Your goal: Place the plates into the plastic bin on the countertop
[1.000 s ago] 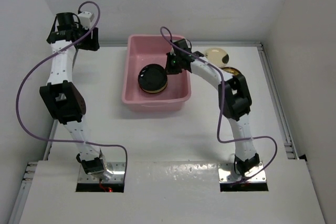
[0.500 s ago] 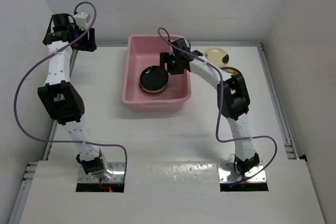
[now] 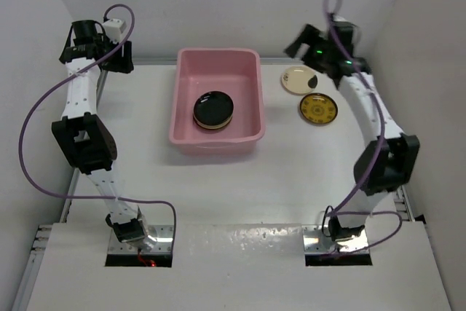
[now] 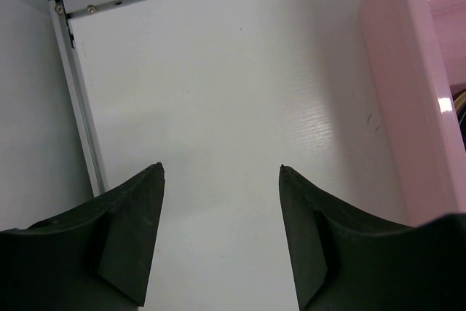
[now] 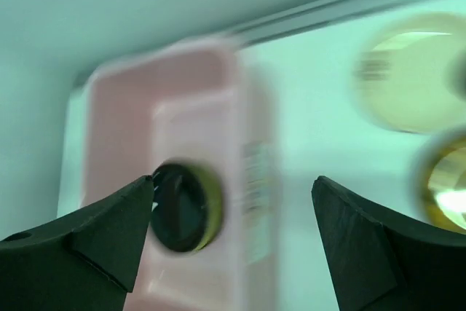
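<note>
Both jaws stand open and empty: left over bare bench (image 4: 218, 92) beside the pink bin (image 3: 183, 85), right high near the back wall (image 3: 218, 5). Inside lies the black plate (image 3: 213, 108), seemingly stacked; the cream plate (image 3: 298, 78) and yellow plate (image 3: 318, 108) lie outside its right rim.

Right tool (image 5: 233, 180) opened, left the bin (image 3: 218, 52) — black plate (image 3: 213, 107) dropped flat.

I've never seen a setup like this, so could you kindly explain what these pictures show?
A robot's left arm and right arm are bolted to a white table. One picture looks down from above; the other two come from wrist cameras, each showing its own fingers. A pink bin holds a black plate stacked on another. Beside it, a cream plate and a yellow plate lie on the table. The left gripper and right gripper are open and empty.
</note>
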Robot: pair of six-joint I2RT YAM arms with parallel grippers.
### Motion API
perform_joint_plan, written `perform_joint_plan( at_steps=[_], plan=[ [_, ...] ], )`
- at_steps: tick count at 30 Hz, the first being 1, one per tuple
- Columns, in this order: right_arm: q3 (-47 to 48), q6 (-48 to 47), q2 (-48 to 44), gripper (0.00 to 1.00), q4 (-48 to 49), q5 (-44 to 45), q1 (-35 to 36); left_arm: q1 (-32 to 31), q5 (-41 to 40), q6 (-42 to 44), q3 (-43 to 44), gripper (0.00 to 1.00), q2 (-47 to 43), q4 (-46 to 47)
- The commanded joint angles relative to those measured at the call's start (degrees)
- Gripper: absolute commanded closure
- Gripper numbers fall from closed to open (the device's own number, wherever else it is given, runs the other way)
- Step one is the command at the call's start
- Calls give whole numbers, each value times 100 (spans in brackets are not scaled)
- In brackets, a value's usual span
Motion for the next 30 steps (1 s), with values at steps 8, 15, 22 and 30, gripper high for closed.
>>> perform_joint_plan(
  at_steps=[8, 15, 22, 30],
  plan=[
    [-2873, 1558, -205, 39, 297, 13, -2599, -118, -167, 88, -423, 33, -530, -34],
    [-3551, 1918, 348, 41, 1579, -197, -2961, -171, -334, 351, -239, 33, -583, -271],
    [-3165, 2419, 1447, 47, 1730, -137, -2856, -171, -334, 299, -414, 32, -583, -271],
    [-3366, 2702, 1519, 100, 1783, -251, -3014, -171, -343, 175, -485, 32, -583, -271]
  ],
)
